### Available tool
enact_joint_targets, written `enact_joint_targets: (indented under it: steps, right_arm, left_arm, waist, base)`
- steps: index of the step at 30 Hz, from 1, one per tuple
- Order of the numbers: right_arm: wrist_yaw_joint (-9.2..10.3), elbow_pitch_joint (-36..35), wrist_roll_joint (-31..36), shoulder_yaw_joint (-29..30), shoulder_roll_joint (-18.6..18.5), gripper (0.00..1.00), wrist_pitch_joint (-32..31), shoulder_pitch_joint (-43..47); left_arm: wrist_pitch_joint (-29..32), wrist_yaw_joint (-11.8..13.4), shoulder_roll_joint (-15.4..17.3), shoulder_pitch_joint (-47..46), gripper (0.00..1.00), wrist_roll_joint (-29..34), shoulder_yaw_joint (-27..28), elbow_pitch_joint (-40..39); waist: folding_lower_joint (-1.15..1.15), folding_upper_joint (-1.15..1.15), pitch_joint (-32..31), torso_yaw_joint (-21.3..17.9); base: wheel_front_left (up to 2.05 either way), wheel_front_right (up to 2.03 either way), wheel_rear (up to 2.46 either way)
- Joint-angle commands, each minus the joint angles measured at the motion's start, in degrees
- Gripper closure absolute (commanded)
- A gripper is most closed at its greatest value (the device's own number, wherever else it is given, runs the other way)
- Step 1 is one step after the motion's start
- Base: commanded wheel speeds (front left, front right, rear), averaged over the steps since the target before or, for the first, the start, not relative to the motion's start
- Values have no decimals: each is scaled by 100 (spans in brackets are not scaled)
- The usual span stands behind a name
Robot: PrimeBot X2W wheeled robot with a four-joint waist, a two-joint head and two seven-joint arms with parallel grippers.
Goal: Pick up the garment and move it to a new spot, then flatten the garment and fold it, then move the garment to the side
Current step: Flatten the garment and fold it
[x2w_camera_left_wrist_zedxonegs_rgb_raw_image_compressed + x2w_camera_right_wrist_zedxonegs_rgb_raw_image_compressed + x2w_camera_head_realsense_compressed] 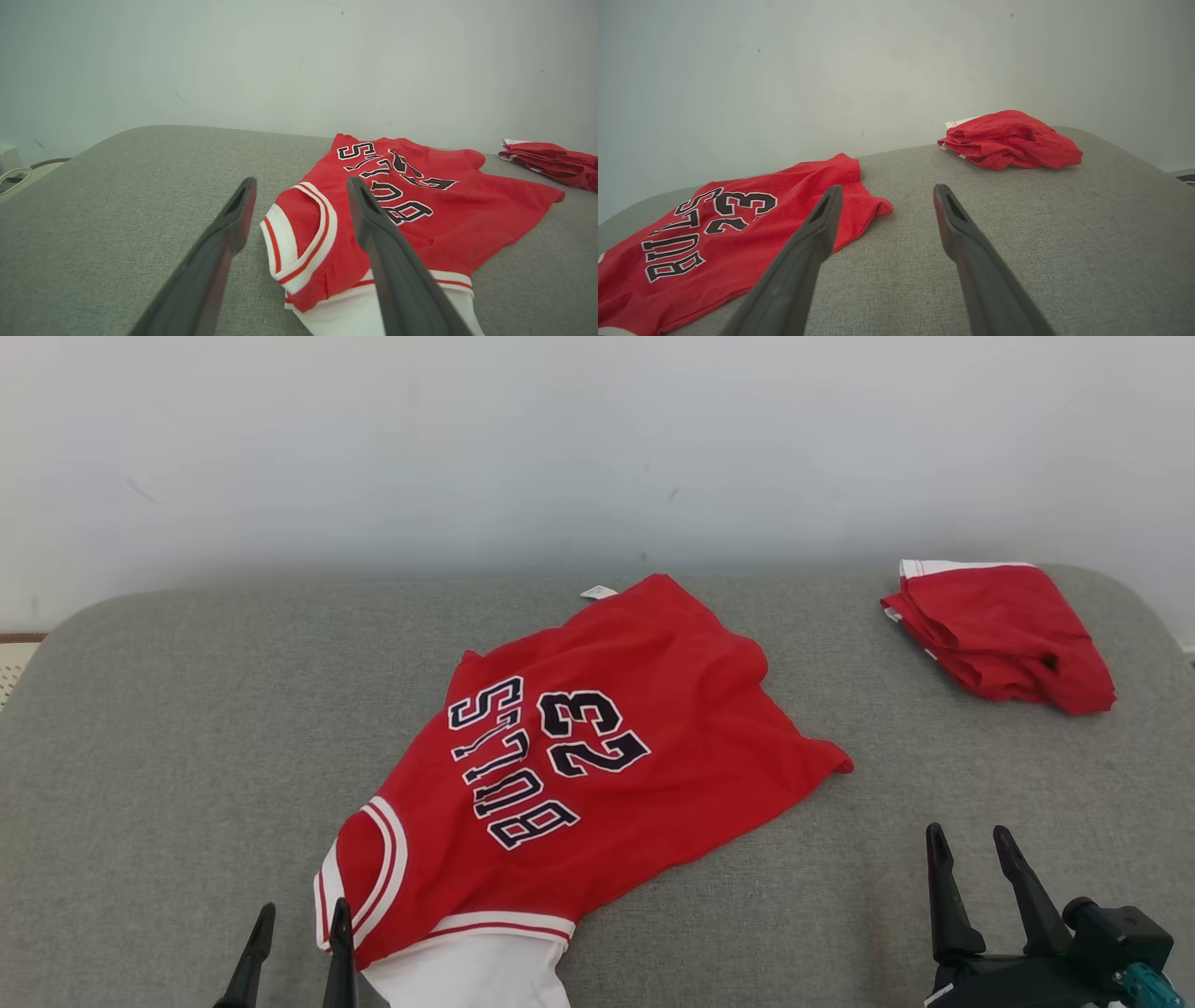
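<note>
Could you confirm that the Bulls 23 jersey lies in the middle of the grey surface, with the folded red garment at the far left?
Not quite: the head view shows the folded red garment at the far right, not the left. The Bulls 23 jersey does lie in the middle of the grey surface.

**Jersey lettering: BULLS 23**

The red sleeveless fabric jersey with white-and-red trim (691, 672) carries the word "BULLS" (509, 761) in dark block letters outlined in white. Beside it is the number "23" (593, 733) in the same style. Both run sideways in the head view. The small white tag (598, 592) at its far edge is too small to read.
</note>
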State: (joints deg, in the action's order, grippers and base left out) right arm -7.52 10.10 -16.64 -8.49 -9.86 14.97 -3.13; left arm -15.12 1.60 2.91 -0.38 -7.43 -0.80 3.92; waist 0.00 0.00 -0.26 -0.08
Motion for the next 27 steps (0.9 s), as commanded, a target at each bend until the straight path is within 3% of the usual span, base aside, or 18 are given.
enact_joint_targets:
  steps: [1, 27]
  right_arm:
    - [7, 8, -32, -17, -34, 0, 25, -49]
    - [7, 145, -32, 25, -3, 0, 25, -70]
  left_arm:
    - [-6, -19, 0, -69, 0, 30, 17, 5]
    - [-6, 41, 0, 37, 0, 73, -68, -23]
  waist:
    - [0, 0, 17, -35]
    - [0, 0, 24, -43]
  base:
    - [0, 0, 0]
    - [0, 0, 0]
